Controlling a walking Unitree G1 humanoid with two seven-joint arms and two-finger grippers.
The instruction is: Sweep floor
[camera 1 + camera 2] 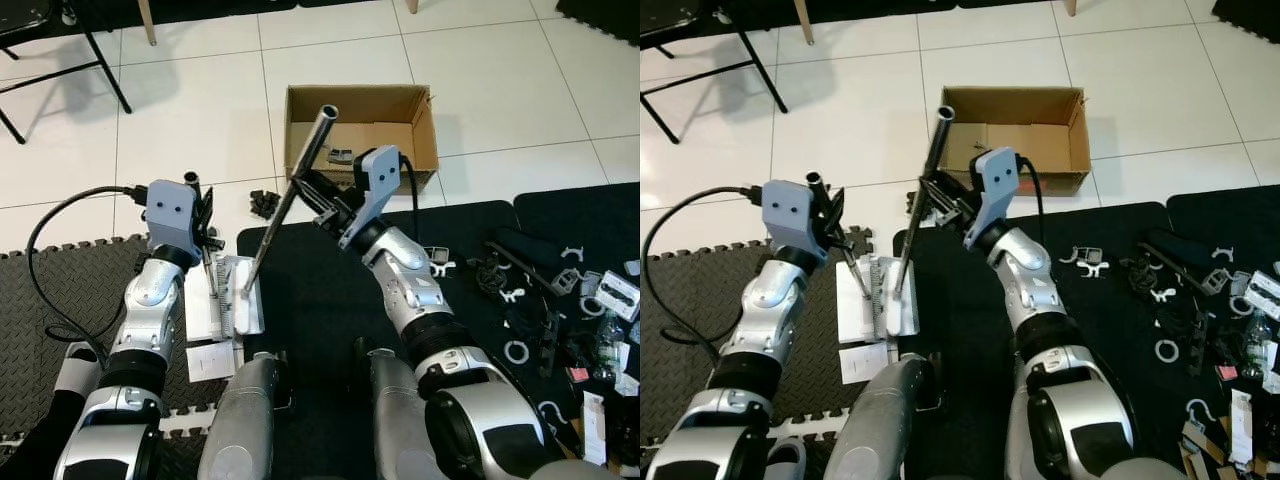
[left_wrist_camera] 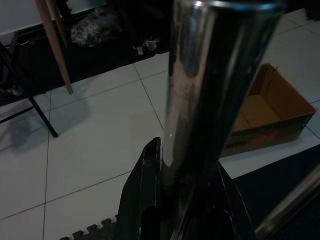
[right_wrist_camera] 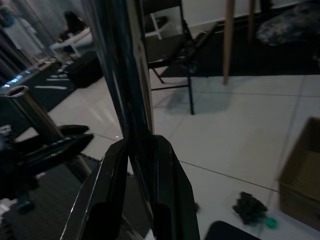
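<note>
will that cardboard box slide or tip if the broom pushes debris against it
The box probably slides: it looks like thin cardboard holding few small items, sitting on smooth tile. Tipping seems unlikely, since it is low and wide. Its thin side walls may flex under a push.

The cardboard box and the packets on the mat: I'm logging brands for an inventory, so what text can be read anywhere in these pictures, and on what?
None can be read.
Cardboard box: a red mark on its side, too blurred to read.
White sheets by the left pincer: any print too small.
Packets on the black mat: labels too small.
</note>
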